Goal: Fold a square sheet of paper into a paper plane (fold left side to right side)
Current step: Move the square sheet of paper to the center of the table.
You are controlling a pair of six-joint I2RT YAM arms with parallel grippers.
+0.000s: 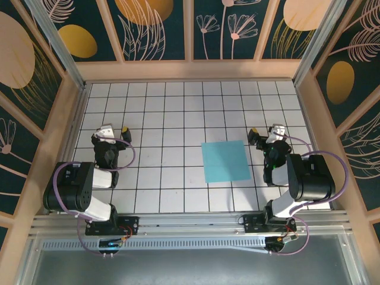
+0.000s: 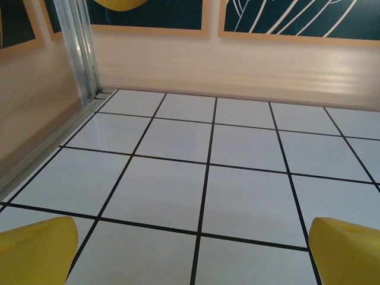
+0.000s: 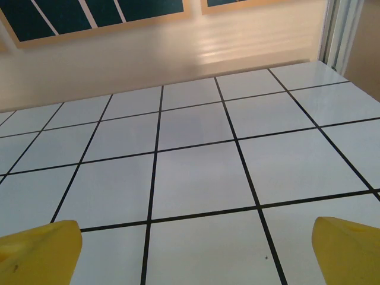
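One light-blue sheet of paper (image 1: 225, 161), at three o'clock from the middle of the table (image 1: 172, 107). One table, tiled white. Two arms: left arm (image 1: 77, 190) at eight o'clock, right arm (image 1: 306, 175) at four o'clock. Two grippers: left gripper (image 1: 116, 130), right gripper (image 1: 265, 133). Two yellow fingertips (image 2: 35, 252) on each, four altogether.

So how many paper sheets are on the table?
1: the square sheet of paper, flat and unfolded on the white grid tiles, right of centre. None looks hidden.
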